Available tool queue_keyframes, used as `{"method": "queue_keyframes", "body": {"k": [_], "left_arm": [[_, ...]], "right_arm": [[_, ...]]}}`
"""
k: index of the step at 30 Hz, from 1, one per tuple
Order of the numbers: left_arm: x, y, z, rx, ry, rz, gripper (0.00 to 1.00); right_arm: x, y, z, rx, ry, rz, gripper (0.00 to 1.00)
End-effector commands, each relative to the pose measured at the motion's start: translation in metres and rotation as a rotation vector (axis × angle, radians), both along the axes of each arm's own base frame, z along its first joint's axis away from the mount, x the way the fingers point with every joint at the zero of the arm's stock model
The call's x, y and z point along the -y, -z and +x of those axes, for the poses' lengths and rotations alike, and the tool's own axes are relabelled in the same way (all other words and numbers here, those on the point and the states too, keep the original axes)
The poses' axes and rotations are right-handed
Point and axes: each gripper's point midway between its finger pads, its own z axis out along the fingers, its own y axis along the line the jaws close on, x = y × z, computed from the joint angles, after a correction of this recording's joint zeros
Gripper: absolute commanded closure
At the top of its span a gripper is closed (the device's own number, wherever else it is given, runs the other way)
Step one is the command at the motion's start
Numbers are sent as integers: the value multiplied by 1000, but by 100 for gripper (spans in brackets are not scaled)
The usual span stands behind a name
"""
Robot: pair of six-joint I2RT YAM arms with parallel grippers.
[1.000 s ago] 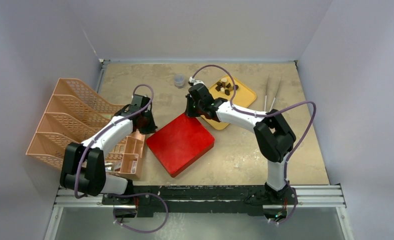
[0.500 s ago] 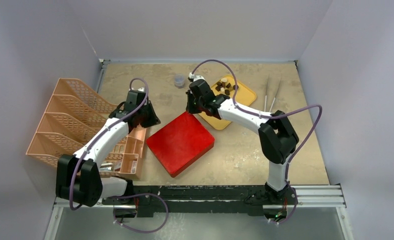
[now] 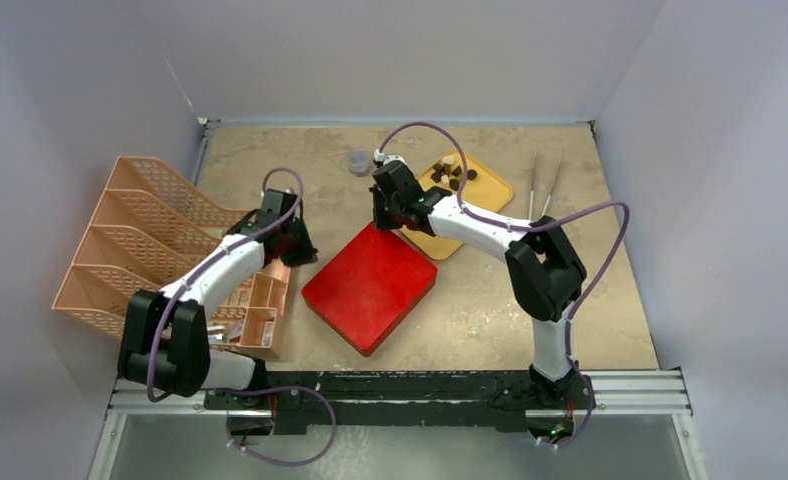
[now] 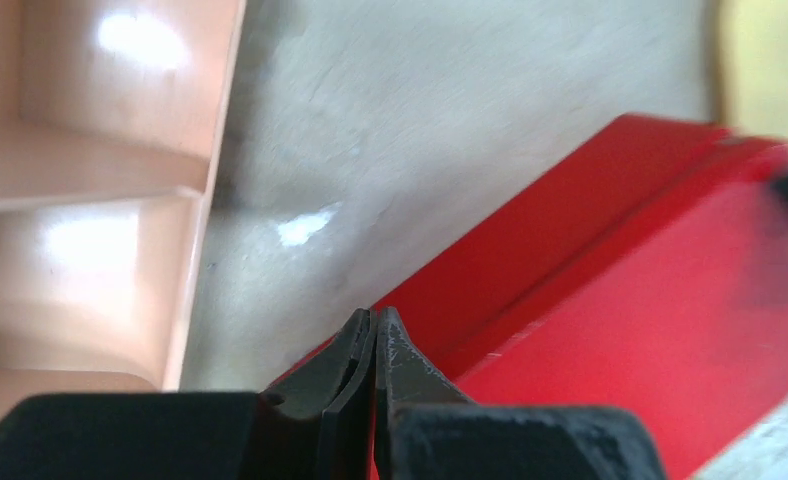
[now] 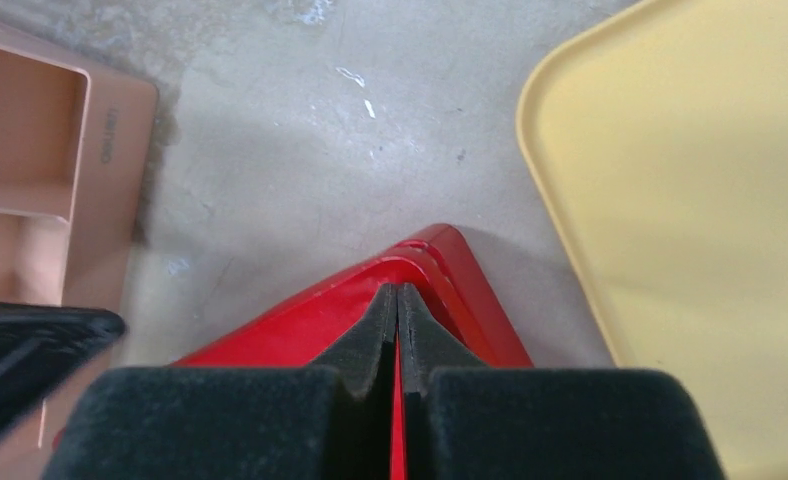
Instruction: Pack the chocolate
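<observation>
Red box [image 3: 370, 287] central; left gripper [image 4: 375, 328] and right gripper [image 5: 398, 300] both pressed together at its corners; chocolate [image 3: 452, 173] on yellow tray [image 3: 492, 196].

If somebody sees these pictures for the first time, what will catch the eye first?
The bright red box in the middle of the table, with the left gripper and right gripper, both shut, close to it. Behind it, the chocolate lies on a yellow tray; a peach file rack stands left.

No legible text or labels
</observation>
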Motion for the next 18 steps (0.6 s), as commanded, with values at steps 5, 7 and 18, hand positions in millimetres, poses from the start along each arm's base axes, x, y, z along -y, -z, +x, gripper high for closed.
{"method": "queue_keyframes", "body": {"k": [5, 7, 18], "left_arm": [[29, -109, 44, 291, 22, -172, 98], [36, -111, 42, 296, 38, -208, 97], [37, -27, 20, 133, 27, -200, 97]], "right_arm": [[12, -102, 11, 192, -16, 17, 100], [10, -101, 10, 187, -22, 26, 100], [15, 37, -6, -101, 23, -125, 100]]}}
